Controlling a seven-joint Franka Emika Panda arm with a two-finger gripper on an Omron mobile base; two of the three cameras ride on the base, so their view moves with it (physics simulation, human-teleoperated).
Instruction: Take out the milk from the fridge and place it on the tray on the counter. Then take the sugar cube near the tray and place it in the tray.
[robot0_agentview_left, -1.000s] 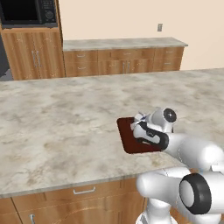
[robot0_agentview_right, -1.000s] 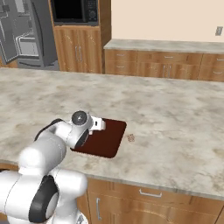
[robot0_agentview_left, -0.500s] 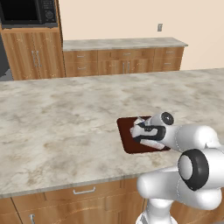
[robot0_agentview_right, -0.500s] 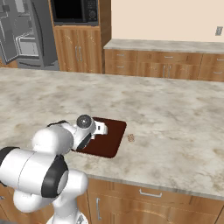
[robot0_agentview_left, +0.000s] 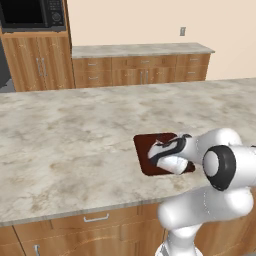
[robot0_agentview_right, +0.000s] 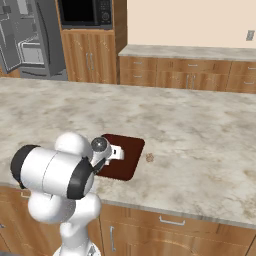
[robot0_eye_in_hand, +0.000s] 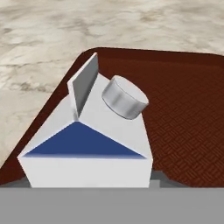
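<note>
At the bottom of the hand view, the milk (robot0_eye_in_hand: 87, 144) is seen close up and tilted, low over the tray (robot0_eye_in_hand: 183, 109). Right of centre in the left base view, the tool (robot0_agentview_left: 156, 150) is clenched on the milk. Over the last second the arm has been folded lower and the milk brought down, so release is judged the next step. The sugar cube (robot0_agentview_right: 149, 158) lies just right of the tray on the marbled desk (robot0_agentview_left: 75, 140). The fridge (robot0_agentview_right: 25, 40) is seen at upper left.
</note>
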